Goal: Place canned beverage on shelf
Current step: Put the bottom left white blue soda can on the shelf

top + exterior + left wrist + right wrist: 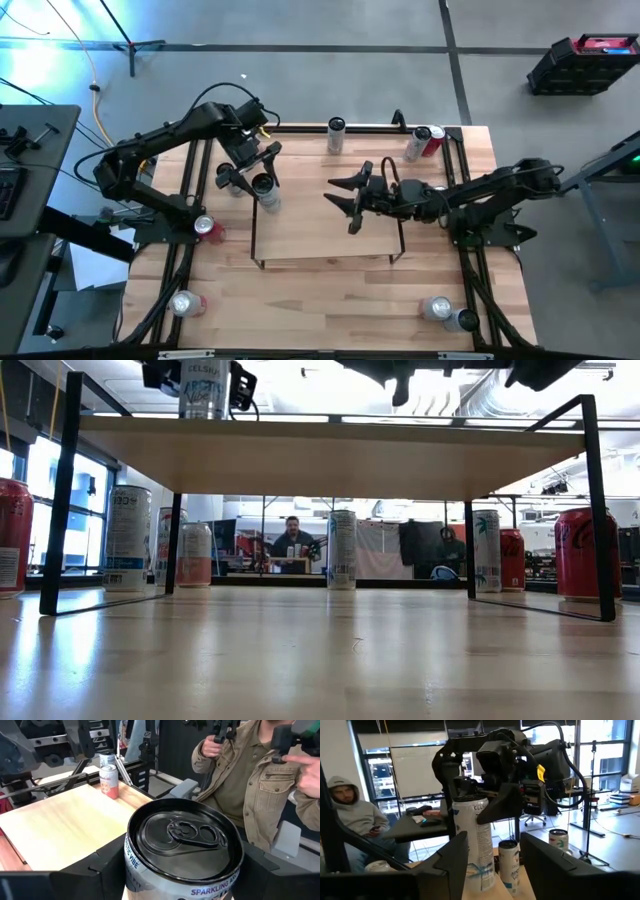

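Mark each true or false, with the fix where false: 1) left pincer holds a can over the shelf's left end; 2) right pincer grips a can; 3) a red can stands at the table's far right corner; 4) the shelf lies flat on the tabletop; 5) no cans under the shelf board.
1. True: the left pincer is shut on the white can, upright at the left end of the shelf.
2. False: the right pincer is open and empty above the shelf.
3. True: the red can stands there.
4. False: wire end frames raise the board off the tabletop.
5. True: none stand directly beneath it.
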